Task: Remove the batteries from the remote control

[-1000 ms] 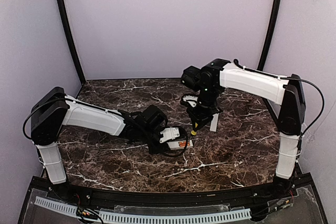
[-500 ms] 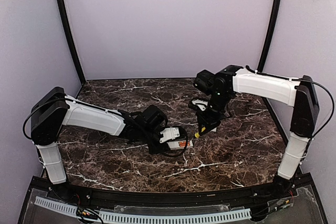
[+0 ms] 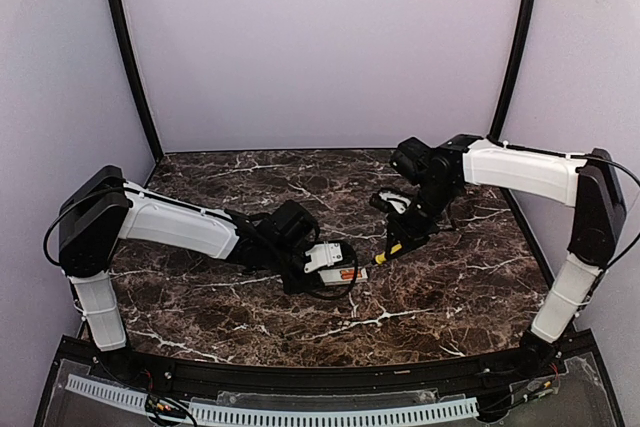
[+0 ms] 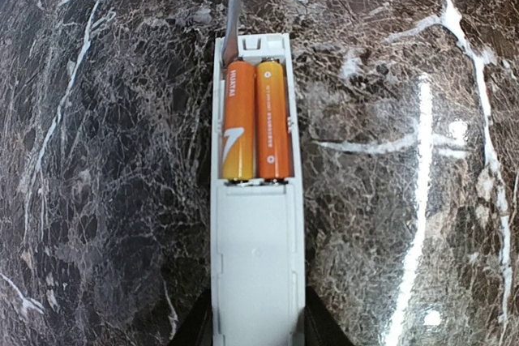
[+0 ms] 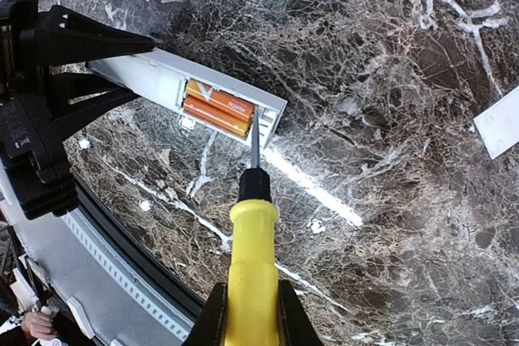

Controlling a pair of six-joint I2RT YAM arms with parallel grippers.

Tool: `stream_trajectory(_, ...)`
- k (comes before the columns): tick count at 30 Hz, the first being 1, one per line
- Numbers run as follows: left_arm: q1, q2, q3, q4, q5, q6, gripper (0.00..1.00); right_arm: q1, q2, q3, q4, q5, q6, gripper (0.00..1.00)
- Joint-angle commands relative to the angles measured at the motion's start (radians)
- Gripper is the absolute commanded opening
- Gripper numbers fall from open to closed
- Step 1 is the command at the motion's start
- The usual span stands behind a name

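Clamping with right gripper [image 5: 251, 318] on yellow-handled screwdriver [image 5: 253, 241], blade tip at the end of one of two orange batteries [image 5: 217, 108] lying in the open bay. Pinching with left gripper [image 4: 253, 331] the white remote control [image 4: 256, 265], flat on marble table [image 4: 389, 200].

The table [image 4: 389, 200] is a dark brown, almost black marble look with white veins running all over it. The remote [image 4: 255, 265] is plain white, with two bright orange batteries [image 4: 272, 119] in its bay, one carrying a white swoosh and some small lettering. The screwdriver [image 5: 251, 257] has a bright yellow handle, a black collar and a grey metal shaft, the loose cover strip [image 5: 501, 123] is white too, the arms [image 3: 180, 225] are white shells with black joints, and the walls [image 3: 320, 47] are pale lilac.
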Motion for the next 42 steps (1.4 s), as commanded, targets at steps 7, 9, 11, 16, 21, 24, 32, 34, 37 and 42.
stream_trajectory(7, -0.010, -0.023, -0.004, 0.057, -0.028, 0.020, 0.00, -0.024, 0.005, -0.115, 0.090, -0.089, -0.047, 0.00)
stream_trajectory(9, -0.010, -0.022, -0.005, 0.056, -0.030, 0.021, 0.00, -0.029, 0.000, -0.123, 0.096, -0.091, -0.049, 0.00)
stream_trajectory(11, -0.011, -0.023, -0.006, 0.056, -0.030, 0.020, 0.00, -0.034, -0.006, -0.137, 0.109, -0.097, -0.053, 0.00)
stream_trajectory(16, -0.010, -0.023, -0.014, 0.067, -0.034, 0.021, 0.00, -0.053, -0.020, -0.188, 0.154, -0.128, -0.071, 0.00)
stream_trajectory(21, -0.010, -0.023, -0.022, 0.082, -0.040, 0.029, 0.00, -0.065, -0.027, -0.236, 0.207, -0.157, -0.087, 0.00)
stream_trajectory(24, -0.011, -0.026, -0.030, 0.094, -0.045, 0.035, 0.00, -0.068, -0.027, -0.250, 0.224, -0.163, -0.086, 0.00)
stream_trajectory(32, -0.011, -0.046, -0.068, 0.167, -0.055, 0.057, 0.00, -0.069, -0.026, -0.251, 0.229, -0.171, -0.090, 0.00)
stream_trajectory(34, -0.011, -0.057, -0.097, 0.213, -0.054, 0.077, 0.00, -0.070, -0.025, -0.255, 0.234, -0.171, -0.090, 0.00)
stream_trajectory(37, -0.011, -0.071, -0.151, 0.305, -0.053, 0.103, 0.00, -0.072, -0.027, -0.277, 0.256, -0.183, -0.078, 0.00)
stream_trajectory(42, -0.011, -0.075, -0.185, 0.368, -0.055, 0.112, 0.01, -0.072, -0.026, -0.289, 0.267, -0.191, -0.073, 0.00)
